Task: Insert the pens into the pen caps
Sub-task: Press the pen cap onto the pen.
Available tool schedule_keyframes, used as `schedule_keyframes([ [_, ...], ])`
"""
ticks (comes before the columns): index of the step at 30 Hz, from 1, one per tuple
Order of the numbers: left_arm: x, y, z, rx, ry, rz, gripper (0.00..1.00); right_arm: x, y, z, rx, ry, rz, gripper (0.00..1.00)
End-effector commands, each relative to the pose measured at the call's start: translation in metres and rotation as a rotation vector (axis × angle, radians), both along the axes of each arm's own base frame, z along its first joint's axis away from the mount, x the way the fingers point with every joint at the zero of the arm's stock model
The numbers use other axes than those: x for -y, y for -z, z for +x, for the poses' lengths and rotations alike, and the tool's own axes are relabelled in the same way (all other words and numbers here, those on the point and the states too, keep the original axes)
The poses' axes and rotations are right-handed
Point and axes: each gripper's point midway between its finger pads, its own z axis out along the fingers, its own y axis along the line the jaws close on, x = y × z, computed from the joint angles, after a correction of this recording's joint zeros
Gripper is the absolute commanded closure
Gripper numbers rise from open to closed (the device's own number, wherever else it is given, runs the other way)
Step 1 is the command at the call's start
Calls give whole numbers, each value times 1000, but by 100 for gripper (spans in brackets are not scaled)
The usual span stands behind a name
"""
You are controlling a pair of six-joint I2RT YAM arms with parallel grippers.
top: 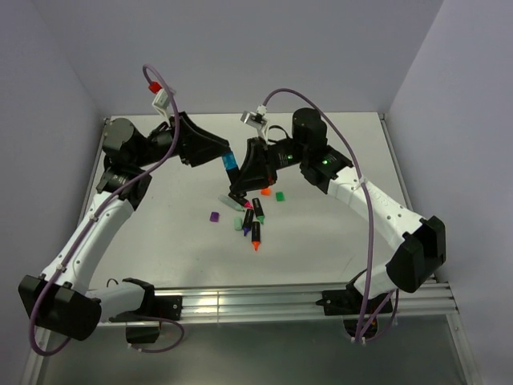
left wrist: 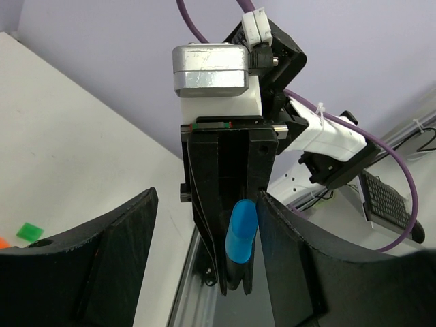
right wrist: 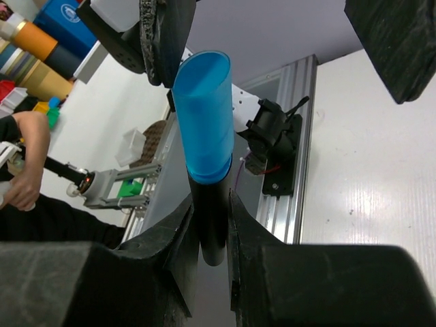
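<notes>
Blue cap on the pen, held in mid-air between both arms

My right gripper (right wrist: 211, 211) is clamped on the black barrel of the pen (right wrist: 212, 238), raised above the table (top: 337, 152). The blue cap (right wrist: 203, 116) sits on the pen's end. My left gripper (left wrist: 206, 197) stands apart around that cap, with one finger against it and the other clear, so it grips nothing. The risk I see is that touching finger: a sideways nudge could twist the pen in the right jaws, or drag off a cap I judge only loosely seated, and I can't see how deep it sits. The two grippers are nearly touching, so any correction risks a knock. Below lie the loose pens (top: 255, 220) bunched together, with a purple cap (top: 214, 216), an orange cap (top: 265, 192) and a green cap (top: 280, 196) nearby. A dropped piece would land among them.
</notes>
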Motion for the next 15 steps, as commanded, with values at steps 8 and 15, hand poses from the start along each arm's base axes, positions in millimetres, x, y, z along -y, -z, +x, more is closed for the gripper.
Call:
schedule_keyframes([
  [8, 6, -8, -21, 40, 83, -35, 33, 0, -11, -11, 29, -34, 29, 100],
  [15, 6, -9, -22, 37, 92, -48, 45, 1, -8, -11, 18, -38, 23, 100],
])
